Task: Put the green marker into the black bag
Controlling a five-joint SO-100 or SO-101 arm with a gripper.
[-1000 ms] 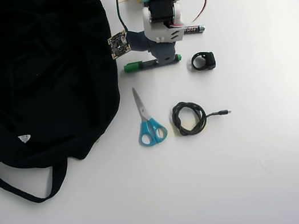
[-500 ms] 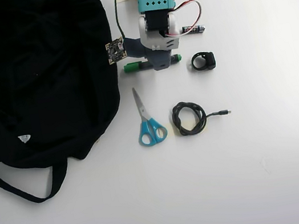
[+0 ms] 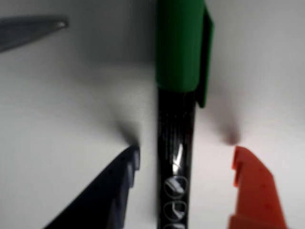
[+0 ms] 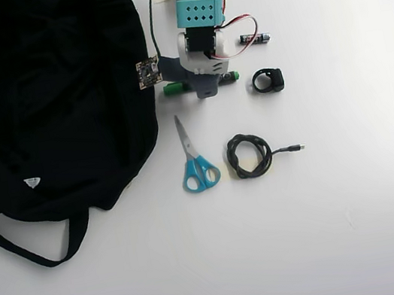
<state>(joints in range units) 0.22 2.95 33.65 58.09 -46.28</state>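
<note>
Up close in the wrist view: gripper [image 3: 183, 152] spread open either side of the green marker [image 3: 176, 109], no contact. From overhead: black bag [image 4: 44, 105] left, scissors [image 4: 195, 159] below.

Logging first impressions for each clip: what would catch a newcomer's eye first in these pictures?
The big black bag fills the overhead view's left side, dwarfing everything else on the white table. Next comes the arm at top centre, its gripper open with one dark finger and one orange finger on either side of the green marker. Blue-handled scissors and a coiled black cable lie below it in the overhead view.
</note>
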